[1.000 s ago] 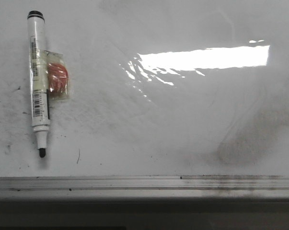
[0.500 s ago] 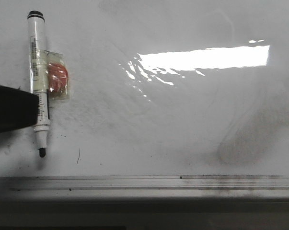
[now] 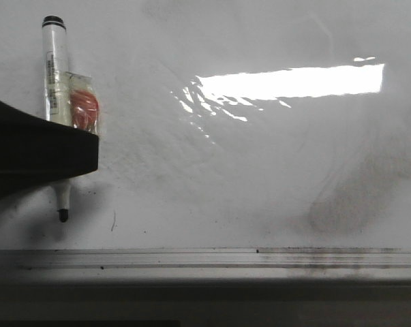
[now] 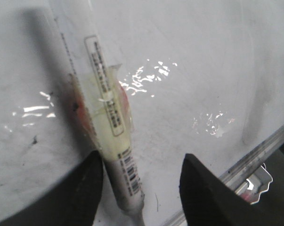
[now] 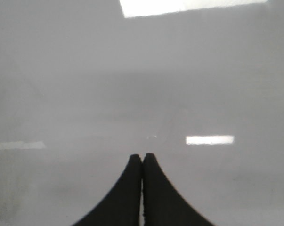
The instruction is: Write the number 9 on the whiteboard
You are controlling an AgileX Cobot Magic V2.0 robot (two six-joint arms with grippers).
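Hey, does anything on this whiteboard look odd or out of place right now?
Yes. The marker lying on the whiteboard has an orange-red lump taped to its barrel under clear tape, an unusual add-on. The board is smudged grey, especially lower right. Nothing looks spilled or broken.

Bright glare streak on whiteboard (image 3: pixel 260 170); wrist views soft, blurred

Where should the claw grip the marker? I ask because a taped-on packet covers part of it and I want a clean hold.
Grip the marker on its lower barrel by the barcode, between the taped orange packet and the tip. It lies flat on the whiteboard, so come from above, one finger each side. The left claw is open around that part.
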